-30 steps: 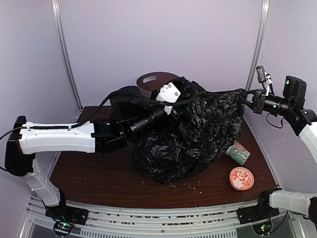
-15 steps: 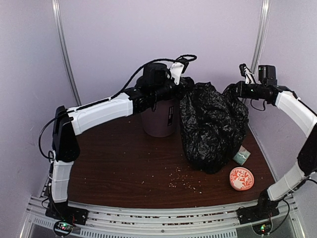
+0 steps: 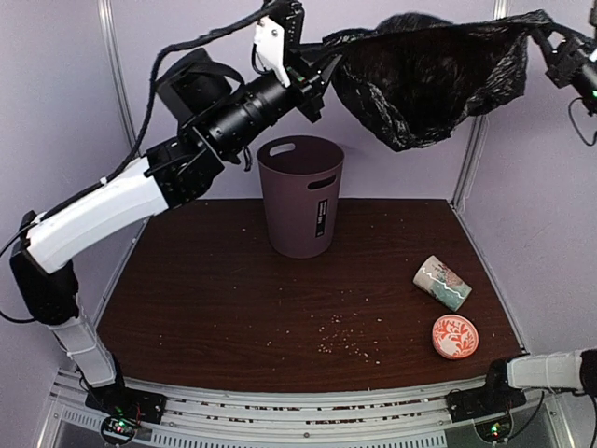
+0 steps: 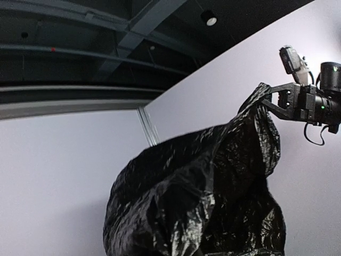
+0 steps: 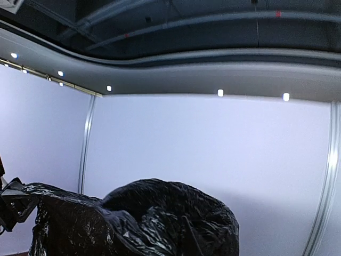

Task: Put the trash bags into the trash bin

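**Top view, near to far.** Loose crumbs (image 3: 345, 341) lie scattered on the dark brown table (image 3: 205, 308) toward its near edge. To their right rests a flat red-and-white patterned disc (image 3: 455, 336). Just beyond it a patterned mug (image 3: 442, 283) lies on its side, apart from the disc. Farther back, at mid-table, the bin (image 3: 300, 201) stands upright with its mouth open and a slot handle facing the camera.

Above and behind the bin, a black bag (image 3: 424, 79) is slung in the air between the two arms. It sags in the middle, its lowest fold higher than the bin's rim and off to the rim's right, touching neither bin nor table. The left gripper (image 3: 322, 58) is clenched on the bag's left edge. The right gripper (image 3: 547, 37), at the upper right corner, is clamped on the opposite edge.

**Left wrist view.** The crumpled bag (image 4: 202, 202) rises to a stretched corner pinched by the right gripper (image 4: 265, 98).

**Right wrist view.** The bag (image 5: 133, 218) runs left to the left gripper (image 5: 13, 205), which grasps its film.
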`<state>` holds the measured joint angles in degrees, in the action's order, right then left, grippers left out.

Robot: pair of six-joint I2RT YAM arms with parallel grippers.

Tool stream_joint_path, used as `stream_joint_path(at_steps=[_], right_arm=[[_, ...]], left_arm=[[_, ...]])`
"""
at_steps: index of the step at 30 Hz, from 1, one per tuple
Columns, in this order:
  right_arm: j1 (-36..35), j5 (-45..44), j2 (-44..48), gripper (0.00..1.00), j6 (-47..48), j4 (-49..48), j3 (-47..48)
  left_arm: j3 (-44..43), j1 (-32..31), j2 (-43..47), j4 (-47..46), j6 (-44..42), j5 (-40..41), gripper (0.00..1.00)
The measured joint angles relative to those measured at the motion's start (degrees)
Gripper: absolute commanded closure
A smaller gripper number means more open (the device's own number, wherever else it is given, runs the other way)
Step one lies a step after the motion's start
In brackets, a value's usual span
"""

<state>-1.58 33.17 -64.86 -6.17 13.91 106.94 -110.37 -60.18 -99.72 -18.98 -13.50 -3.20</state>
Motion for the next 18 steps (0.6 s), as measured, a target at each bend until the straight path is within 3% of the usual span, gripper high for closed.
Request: stream_joint_path(at_steps=[2,5,9,12,15,18], right_arm=[[-0.04,0.26,6.67,1.0,1.07,-4.63,-5.97],[-0.04,-3.39,13.0,1.0,3.21,-9.92,-22.84],[0.11,-8.87,7.23,1.0,6.43,-8.92,-44.85],[0.31,-5.84,1.33,1.0,9.4,1.27,-58.03],[0.31,2.93,8.9,1.0,15.19,14.53,-60.3],[0.22,10.97,19.19,1.0,21.44,21.07,-51.3]], left_arm=[[4.26,-2.58,2.43,-5.35,-3.34,1.42,1.0],[5.73,-2.56,-1.22,-9.62,-5.55,6.84,1.0],[16.9,-0.15,-8.87,-10.34,-4.72,14.1,1.0],[29.9,-0.42,-11.89,-4.48,-3.17,16.09,1.0],[37.57,-3.37,-9.77,1.9,-2.64,16.44,1.0],[41.24,-7.39,0.24,3.78,-1.7,14.1,1.0]])
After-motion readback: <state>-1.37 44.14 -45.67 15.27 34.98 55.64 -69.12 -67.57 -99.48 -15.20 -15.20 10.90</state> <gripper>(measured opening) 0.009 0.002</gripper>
